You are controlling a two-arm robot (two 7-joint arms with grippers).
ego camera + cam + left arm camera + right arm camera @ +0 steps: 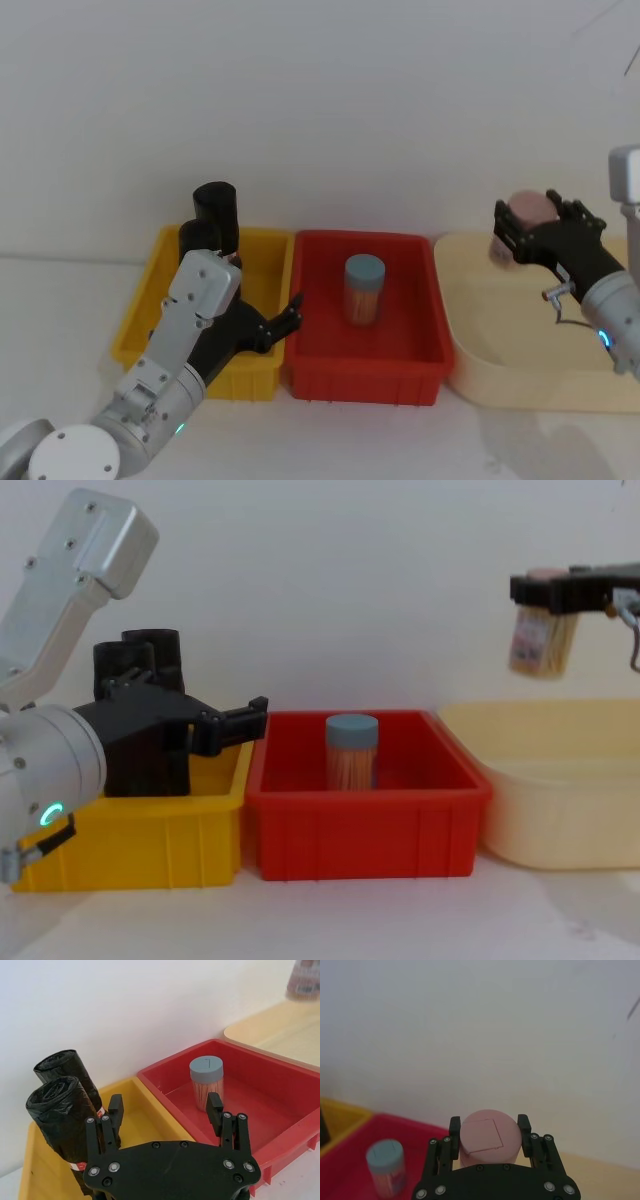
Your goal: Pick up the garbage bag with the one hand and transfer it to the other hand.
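Note:
Two near-identical black garbage bag rolls stand upright in the yellow bin [265, 242]. The nearer roll [57, 1115] and the farther roll [65, 1066] each carry a red-and-white band low down; I cannot tell which is the task's one. My left gripper [165, 1105], on the green-ringed arm, is open beside the nearer roll, with one finger [115, 1110] close to it and nothing between its fingers. In the head view the left gripper [285, 318] sits over the wall between the yellow and red bins. My right gripper [528, 215] is shut on a pink-lidded jar [487, 1137], held high above the cream tray [520, 390].
A red bin [365, 375] sits between the yellow bin and the cream tray, and a blue-lidded toothpick jar [364, 288] stands upright in it. A white wall rises close behind all three containers. Bare white table lies in front of the bins.

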